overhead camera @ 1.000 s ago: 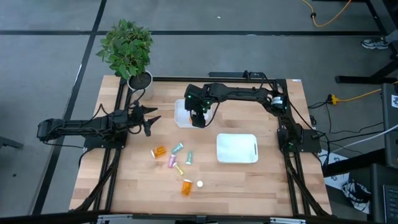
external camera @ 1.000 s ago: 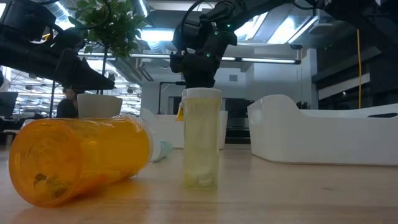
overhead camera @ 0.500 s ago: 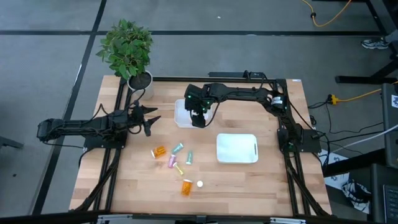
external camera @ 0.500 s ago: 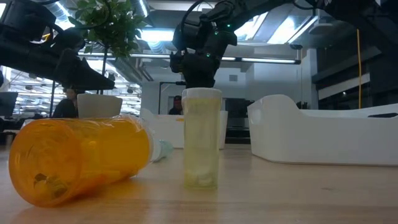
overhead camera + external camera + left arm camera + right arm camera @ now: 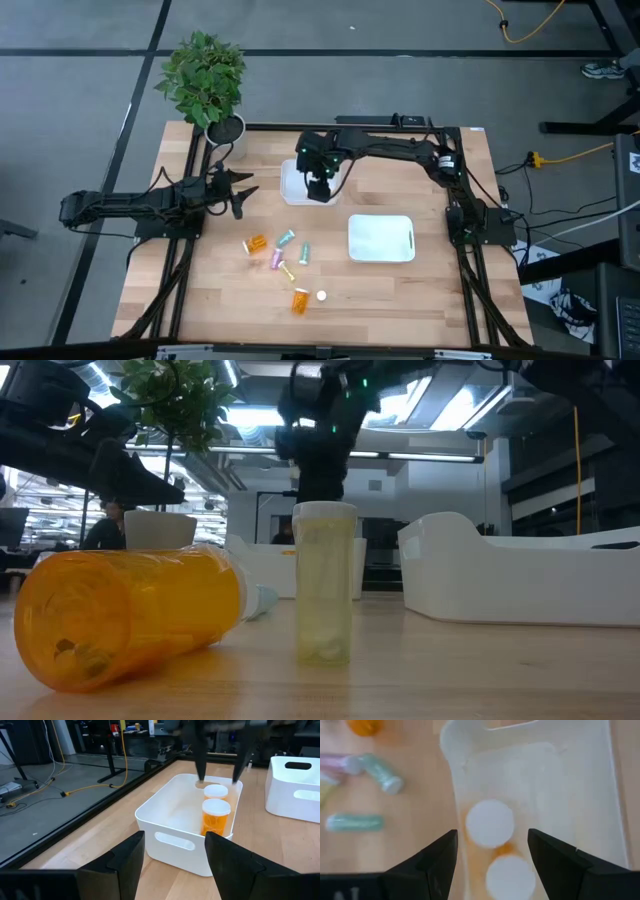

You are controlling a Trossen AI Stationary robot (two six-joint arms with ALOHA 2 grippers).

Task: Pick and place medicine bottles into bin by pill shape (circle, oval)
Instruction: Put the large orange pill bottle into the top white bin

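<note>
Over the far bin [image 5: 297, 183] my right gripper [image 5: 318, 187] hangs wide open, empty. The left gripper [image 5: 243, 191] waits open. Bottles [image 5: 285, 253] look light, slippery; grab the middle.

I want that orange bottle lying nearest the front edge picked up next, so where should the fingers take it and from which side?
Grip the orange bottle across the middle of its barrel, coming straight down from above. It lies on its side on the table, its white cap still on, and the round body offers opposing faces.
</note>
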